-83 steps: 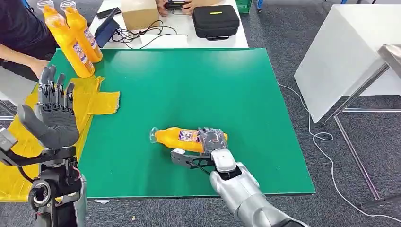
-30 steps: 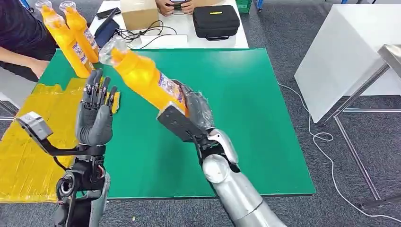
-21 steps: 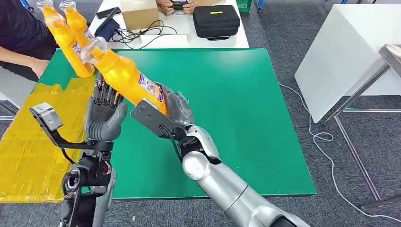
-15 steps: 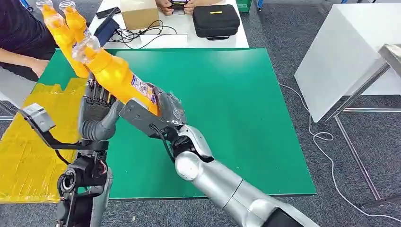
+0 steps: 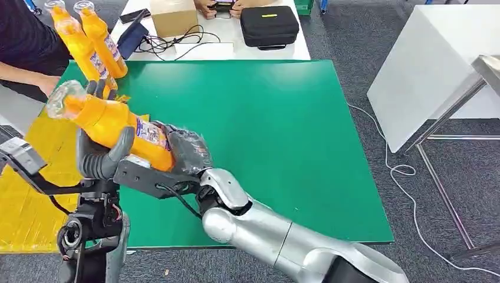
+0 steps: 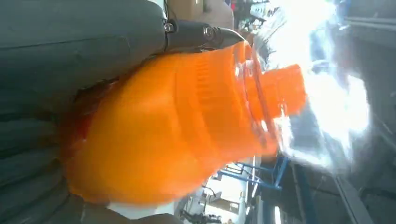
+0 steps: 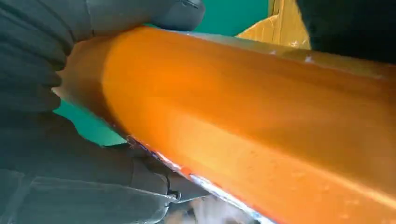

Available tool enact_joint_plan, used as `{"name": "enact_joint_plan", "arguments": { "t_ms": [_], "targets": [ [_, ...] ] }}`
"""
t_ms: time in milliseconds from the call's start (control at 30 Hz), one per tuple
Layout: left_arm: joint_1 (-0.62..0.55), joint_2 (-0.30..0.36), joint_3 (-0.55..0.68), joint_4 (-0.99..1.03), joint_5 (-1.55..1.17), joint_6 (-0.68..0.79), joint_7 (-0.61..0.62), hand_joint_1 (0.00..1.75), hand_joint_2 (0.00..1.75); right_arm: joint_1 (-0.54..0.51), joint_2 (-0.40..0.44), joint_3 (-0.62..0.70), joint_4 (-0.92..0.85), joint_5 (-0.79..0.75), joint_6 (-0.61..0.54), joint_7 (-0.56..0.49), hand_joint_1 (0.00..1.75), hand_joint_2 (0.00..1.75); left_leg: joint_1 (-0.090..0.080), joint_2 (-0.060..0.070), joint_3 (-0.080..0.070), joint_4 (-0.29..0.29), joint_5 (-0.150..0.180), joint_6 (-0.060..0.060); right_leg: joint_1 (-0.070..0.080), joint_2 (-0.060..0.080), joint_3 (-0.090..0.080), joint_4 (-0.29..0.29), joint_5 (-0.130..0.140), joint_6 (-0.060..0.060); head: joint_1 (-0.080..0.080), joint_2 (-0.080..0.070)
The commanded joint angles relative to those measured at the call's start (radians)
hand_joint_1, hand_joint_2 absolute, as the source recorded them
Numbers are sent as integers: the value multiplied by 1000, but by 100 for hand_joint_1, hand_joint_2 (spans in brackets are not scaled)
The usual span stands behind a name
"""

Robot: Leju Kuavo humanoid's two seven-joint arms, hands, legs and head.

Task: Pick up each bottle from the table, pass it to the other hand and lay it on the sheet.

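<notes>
Head view: an orange bottle [image 5: 112, 125] is held aloft over the left edge of the green worktop [image 5: 259, 124], its clear-capped neck pointing out above the yellow sheet [image 5: 23, 194]. The base end is gripped by the right hand [image 5: 186, 152], fingers closed around it, while the shoulder end is cupped by the left hand [image 5: 100, 150], the thumb hooked over the body and the fingers [image 5: 94, 89] rising behind it. How firmly the left hand's fingers are pressed cannot be told. The handover is judged to be midway; the left grip should be fully closed before the right is relaxed, and the bottle kept steady meanwhile. Two more orange bottles [image 5: 94, 47] are seen upright at the worktop's far left corner, beside a seated person [image 5: 23, 47].
</notes>
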State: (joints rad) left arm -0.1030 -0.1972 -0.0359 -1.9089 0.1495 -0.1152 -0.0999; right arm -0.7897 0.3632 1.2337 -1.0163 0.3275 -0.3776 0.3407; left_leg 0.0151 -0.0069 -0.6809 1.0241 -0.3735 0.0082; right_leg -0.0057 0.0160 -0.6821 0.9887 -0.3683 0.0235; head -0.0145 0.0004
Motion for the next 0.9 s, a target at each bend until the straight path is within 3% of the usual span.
{"name": "enact_joint_plan", "arguments": {
  "t_ms": [33, 233, 367, 600, 633, 900],
  "targets": [
    [16, 36, 17, -18, -2, -3, 13, 0, 175, 5, -14, 172, -75, 244, 94, -55, 175, 175, 0, 0, 7, -1, -3, 0, 0, -1, 6, 0, -3, -1, 0, 0],
    [99, 23, -6, -64, 35, -27, 32, 0, 175, 38, -14, 136, -170, 307, 121, 18, 175, 175, 0, 1, 5, -1, -3, 0, 0, -1, 4, 0, -3, -1, -1, 0],
    [88, 38, -39, -63, 41, -2, 30, 0, 175, 14, -14, 110, -119, 262, 120, -46, 175, 175, 0, -1, 3, -1, -2, -1, 0, -3, 3, 0, -2, -1, 0, 0],
    [91, 42, -37, -72, 57, 13, 19, 0, 175, 22, -14, 116, -97, 239, 122, -68, 175, 175, 0, 0, 4, -1, -2, -1, 0, -3, 3, -1, -2, -1, -1, 0],
    [93, 40, -35, -78, 72, 12, 5, 173, 175, 25, -14, 122, -91, 246, 124, -73, 175, 175, 0, -1, 7, -1, -3, -1, 0, -4, 6, 0, -4, -1, 0, 0],
    [111, 40, -34, -117, 87, 38, -30, 175, 175, 43, -14, 130, -82, 243, 145, -94, 175, 175, 0, 0, 4, -1, -2, -1, 1, -3, 4, -1, -2, -1, 0, 0]
  ]
}}
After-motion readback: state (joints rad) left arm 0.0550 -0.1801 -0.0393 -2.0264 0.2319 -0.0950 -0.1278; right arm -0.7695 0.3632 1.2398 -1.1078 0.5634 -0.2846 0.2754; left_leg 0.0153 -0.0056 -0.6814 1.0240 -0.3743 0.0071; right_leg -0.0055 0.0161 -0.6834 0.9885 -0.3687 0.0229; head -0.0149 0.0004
